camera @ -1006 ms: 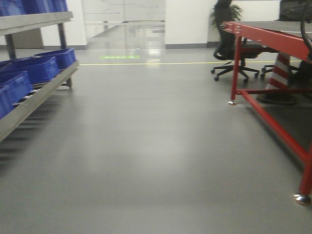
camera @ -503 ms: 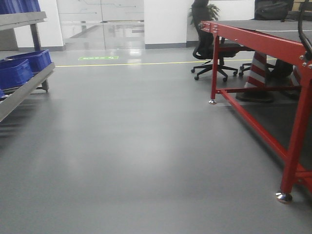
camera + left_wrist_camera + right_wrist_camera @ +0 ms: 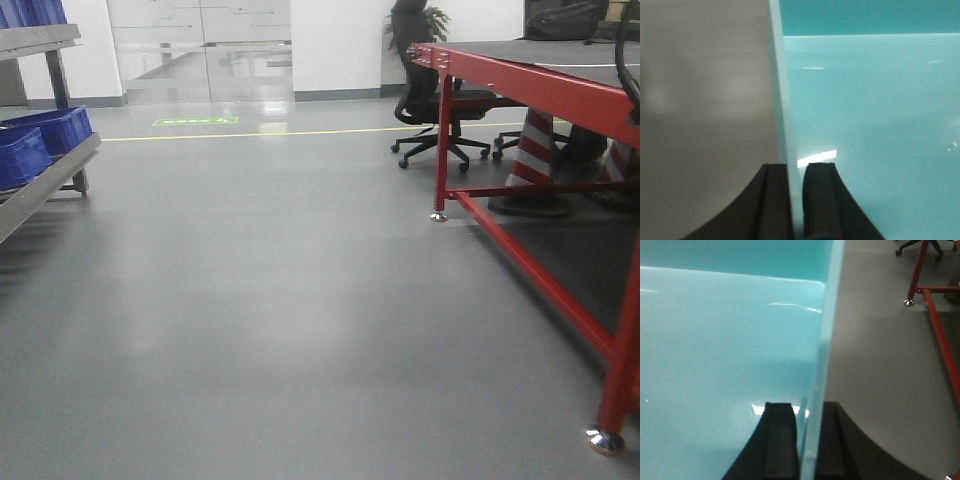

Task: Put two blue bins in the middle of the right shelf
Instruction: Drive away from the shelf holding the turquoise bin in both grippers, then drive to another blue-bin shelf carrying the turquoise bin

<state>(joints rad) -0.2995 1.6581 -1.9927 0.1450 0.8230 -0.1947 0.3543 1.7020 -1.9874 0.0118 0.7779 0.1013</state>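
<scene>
Transit step: glossy blue-green plastic bin (image 3: 725, 340) hangs left of the red steel-framed bench (image 3: 520, 90), its side walls clenched by left claw (image 3: 796, 175) and right claw (image 3: 807, 412); next move probably calls for reaching the middle level of the unseen right shelf.

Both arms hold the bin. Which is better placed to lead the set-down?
Right, marginally: the right gripper is shut on the bin wall nearest the red frame. The left gripper clamps the opposite wall.
</scene>
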